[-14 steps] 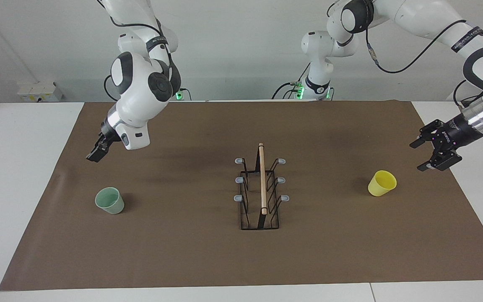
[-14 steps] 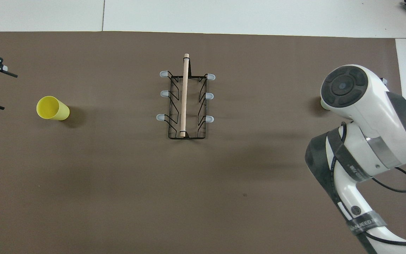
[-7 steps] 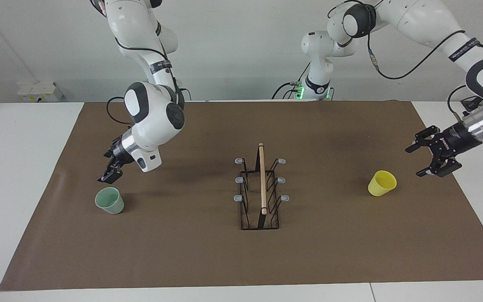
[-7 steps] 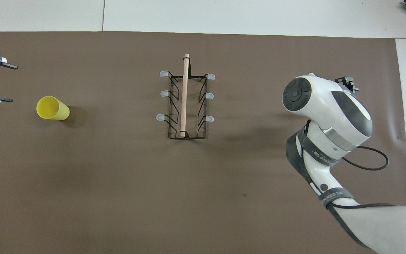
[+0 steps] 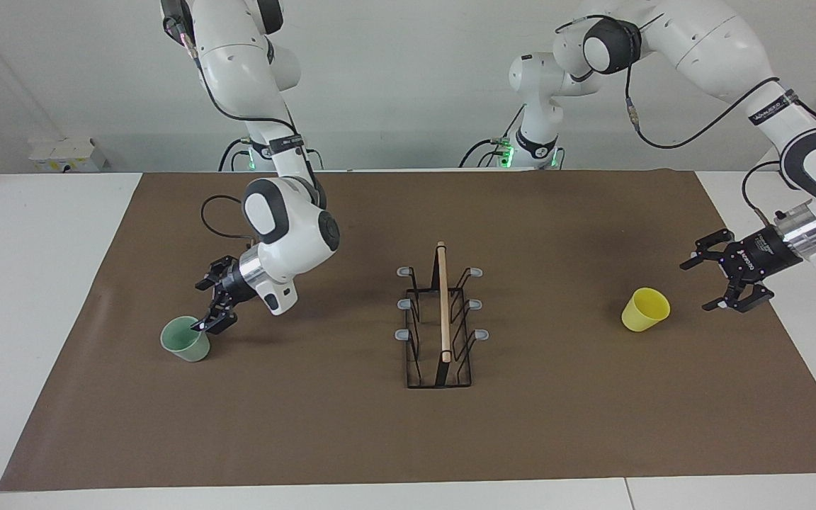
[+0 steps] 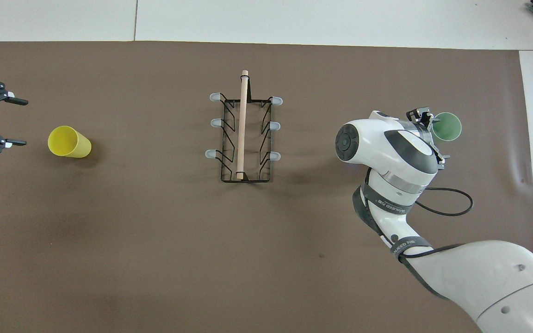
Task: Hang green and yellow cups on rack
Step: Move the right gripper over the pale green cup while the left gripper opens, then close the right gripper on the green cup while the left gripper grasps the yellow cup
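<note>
The pale green cup (image 5: 185, 340) (image 6: 449, 127) stands mouth up on the brown mat toward the right arm's end. My right gripper (image 5: 201, 309) (image 6: 433, 135) is open, low beside the cup on the rack's side, with one fingertip at the rim; I cannot tell whether it touches. The yellow cup (image 5: 645, 309) (image 6: 68, 142) stands mouth up toward the left arm's end. My left gripper (image 5: 702, 285) (image 6: 22, 122) is open, a short gap from it, at the mat's edge. The black wire rack (image 5: 442, 326) (image 6: 243, 134) with its wooden rod stands mid-mat, its prongs bare.
The brown mat (image 5: 535, 439) covers most of the white table (image 5: 25, 319). A small white box (image 5: 68, 154) sits at the table's edge nearest the robots, at the right arm's end. The right arm's wrist and cable hang over the mat between rack and green cup.
My right gripper has come down and toward the green cup until it reaches the rim. My left gripper has lowered and moved closer to the yellow cup. Cups and rack have not moved.
</note>
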